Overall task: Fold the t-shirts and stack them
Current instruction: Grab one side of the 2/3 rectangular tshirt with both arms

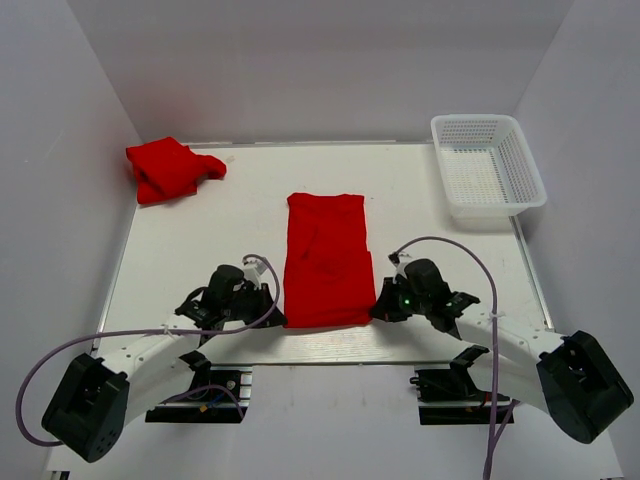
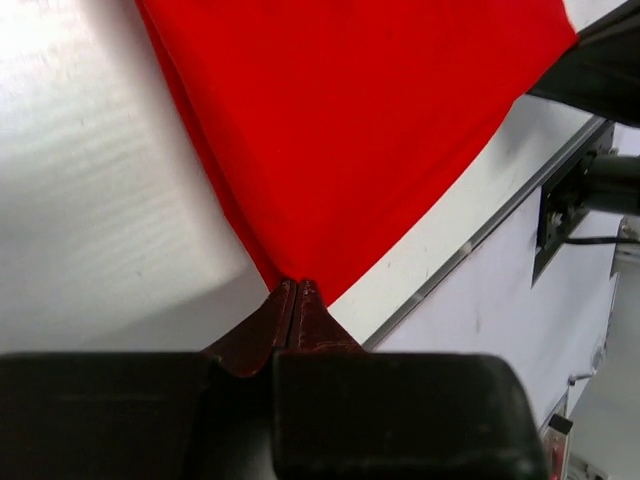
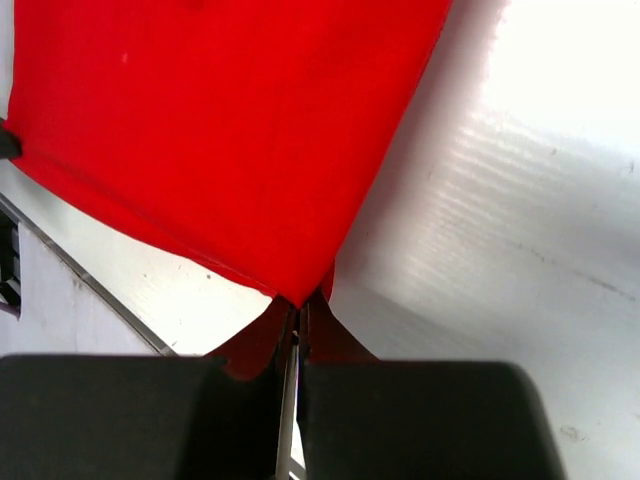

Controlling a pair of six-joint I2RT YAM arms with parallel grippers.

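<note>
One red t-shirt (image 1: 326,258) lies as a long folded strip in the middle of the white table. My left gripper (image 1: 275,318) is shut on its near left corner, seen in the left wrist view (image 2: 297,283) where the red cloth (image 2: 350,130) fans out from the jaws. My right gripper (image 1: 376,311) is shut on the near right corner; the right wrist view shows the gripper (image 3: 303,303) pinching the shirt (image 3: 230,130). The other red t-shirt (image 1: 170,168) lies crumpled at the far left corner.
A white mesh basket (image 1: 487,165) stands at the far right corner. The table's near edge (image 1: 330,355) runs just behind both grippers. White walls enclose the table on three sides.
</note>
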